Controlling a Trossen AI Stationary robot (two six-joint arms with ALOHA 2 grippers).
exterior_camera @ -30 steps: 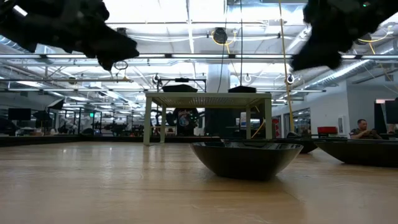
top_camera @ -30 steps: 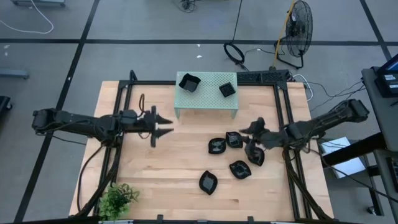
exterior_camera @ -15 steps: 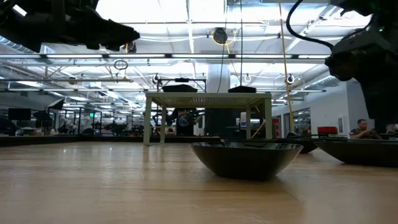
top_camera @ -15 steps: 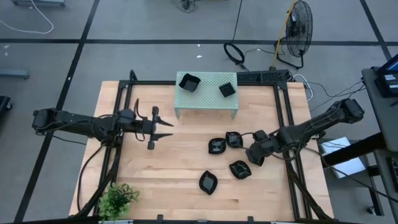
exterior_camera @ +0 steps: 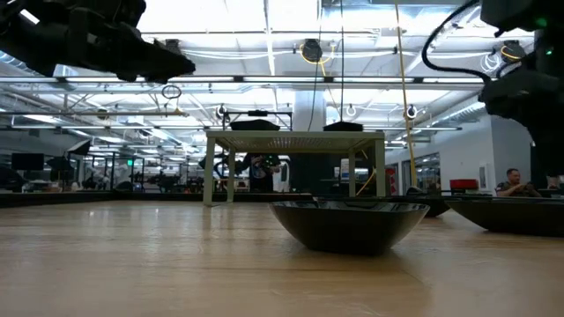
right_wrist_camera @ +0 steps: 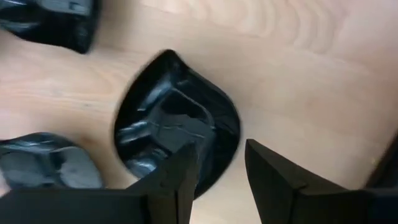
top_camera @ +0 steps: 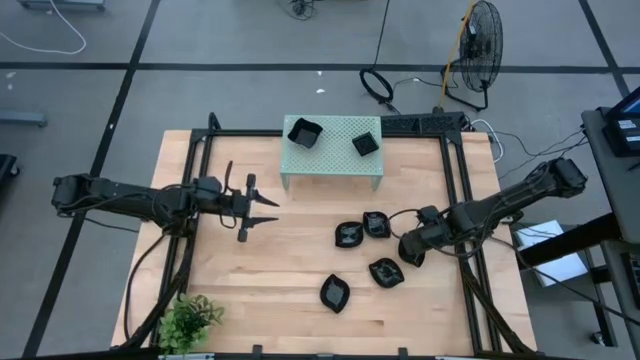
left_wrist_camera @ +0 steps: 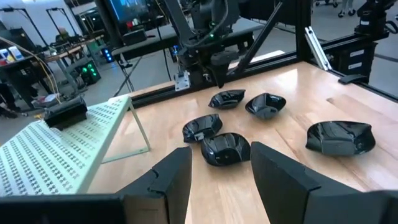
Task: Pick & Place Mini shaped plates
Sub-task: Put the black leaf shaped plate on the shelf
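Several small glossy black plates lie on the wooden table. A teardrop-shaped one [top_camera: 416, 254] [right_wrist_camera: 177, 127] lies flat under my right gripper [top_camera: 410, 247] [right_wrist_camera: 221, 162]. The gripper is open and points down at it, with one finger over the plate's hollow and the other outside its rim. Other plates [top_camera: 349, 234] [top_camera: 377, 224] [top_camera: 386, 272] [top_camera: 335, 292] lie close by. Two more plates [top_camera: 303, 131] [top_camera: 364, 144] rest on the pale green perforated stand [top_camera: 335, 160]. My left gripper [top_camera: 268, 209] [left_wrist_camera: 221, 180] is open and empty above the table's left middle. My right gripper's fingers [right_wrist_camera: 186, 168] straddle the teardrop plate's rim [right_wrist_camera: 227, 134] on its rounded side, coming from above and pointing down. I cannot tell whether they touch it. The plate lies flat on the table.
A small green plant [top_camera: 190, 318] stands at the near left corner. The stand's legs rest on the table at the far middle. A black frame [top_camera: 195, 190] runs along the table's sides. Bare wood lies between the two arms.
My right gripper has gone toward the near edge and down, tipping to point down over the teardrop plate. No plate has moved.
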